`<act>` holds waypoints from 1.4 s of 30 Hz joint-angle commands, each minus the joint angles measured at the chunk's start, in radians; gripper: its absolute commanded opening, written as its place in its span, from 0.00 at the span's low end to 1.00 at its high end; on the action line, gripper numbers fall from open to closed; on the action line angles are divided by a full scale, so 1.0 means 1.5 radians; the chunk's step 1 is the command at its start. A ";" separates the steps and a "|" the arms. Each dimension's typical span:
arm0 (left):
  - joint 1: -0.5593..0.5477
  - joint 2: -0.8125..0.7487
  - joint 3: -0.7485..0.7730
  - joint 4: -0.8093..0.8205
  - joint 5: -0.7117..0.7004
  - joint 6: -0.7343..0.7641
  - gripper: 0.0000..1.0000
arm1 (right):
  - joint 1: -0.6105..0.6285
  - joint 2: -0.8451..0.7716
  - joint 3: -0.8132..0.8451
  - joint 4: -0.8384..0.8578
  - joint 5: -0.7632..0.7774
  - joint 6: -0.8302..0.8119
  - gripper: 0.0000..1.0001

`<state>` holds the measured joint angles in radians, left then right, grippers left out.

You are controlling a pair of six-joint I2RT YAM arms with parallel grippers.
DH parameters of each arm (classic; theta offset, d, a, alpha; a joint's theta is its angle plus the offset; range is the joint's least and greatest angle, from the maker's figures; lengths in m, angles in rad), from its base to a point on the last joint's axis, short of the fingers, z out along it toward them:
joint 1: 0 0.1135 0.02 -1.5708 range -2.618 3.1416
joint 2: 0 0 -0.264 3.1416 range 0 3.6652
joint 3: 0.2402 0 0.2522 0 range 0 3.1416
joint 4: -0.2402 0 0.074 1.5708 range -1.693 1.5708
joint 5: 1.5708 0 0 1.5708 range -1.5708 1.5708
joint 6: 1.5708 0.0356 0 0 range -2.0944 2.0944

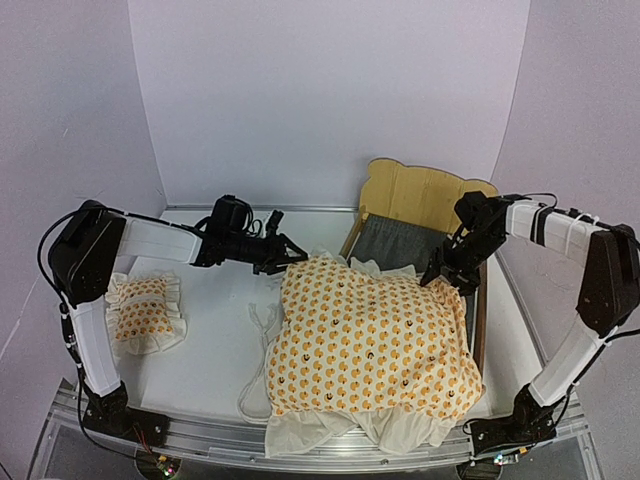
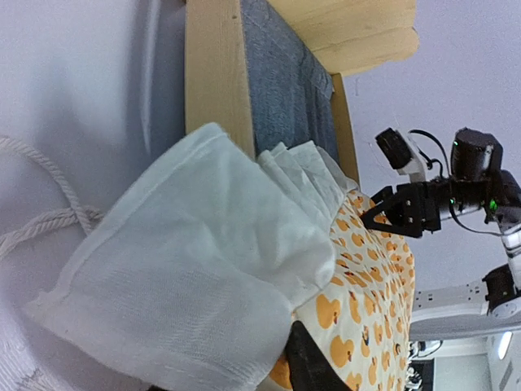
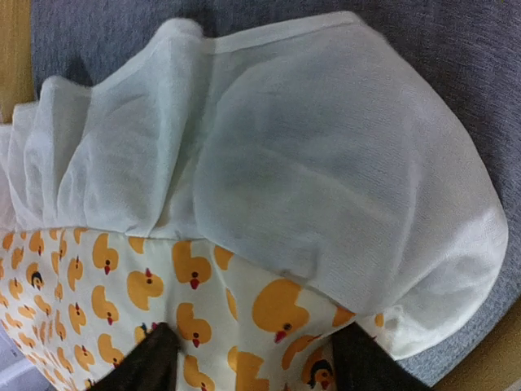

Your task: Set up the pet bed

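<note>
Pet bed stands on the table, ahead of my right arm. Its near end is buried under the duck-print mattress cover. The cover sits skewed: the near ruffle spills past the bed's foot and the left part hangs off the bed's left rail. Cord ties trail just left of the bed. Pillow lies flat, well left of the bed.

My left gripper is at the cover's far-left corner, just left of the bed's rail. One finger shows by the print, with white ruffle bunched ahead of it. Can't tell if I'm pinching anything.

My right gripper is over the bed's grey base, at the cover's far-right corner. Its fingers are spread wide, duck fabric between them.

At the bed's far end the base is bare and the headboard upright.
</note>
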<state>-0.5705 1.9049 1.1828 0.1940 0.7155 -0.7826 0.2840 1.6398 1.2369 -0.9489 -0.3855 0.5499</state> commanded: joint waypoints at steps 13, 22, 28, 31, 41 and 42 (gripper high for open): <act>-0.197 -0.284 0.186 0.037 0.132 0.209 0.00 | 0.000 -0.319 0.096 0.078 0.231 -0.102 0.00; -0.371 -0.296 0.259 0.038 0.010 0.282 0.00 | 0.000 -0.437 0.240 0.133 0.340 -0.283 0.00; -0.414 -0.331 0.207 0.038 -0.209 0.341 0.00 | 0.000 -0.319 0.407 0.154 0.342 -0.372 0.00; -0.415 -0.352 0.153 0.036 -0.391 0.346 0.00 | 0.000 -0.188 0.513 0.165 0.358 -0.439 0.00; -0.399 -0.327 0.076 -0.259 -0.850 0.132 0.00 | 0.017 0.243 0.677 0.155 0.089 -0.373 0.21; -0.395 -0.330 0.055 -0.275 -0.842 0.103 0.00 | 0.025 0.267 0.672 0.147 0.091 -0.351 0.29</act>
<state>-1.1717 1.4269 1.3327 0.0254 -0.3710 -0.4377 0.3206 1.9438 2.2707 -0.7666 -0.1993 -0.0505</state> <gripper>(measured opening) 0.035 0.165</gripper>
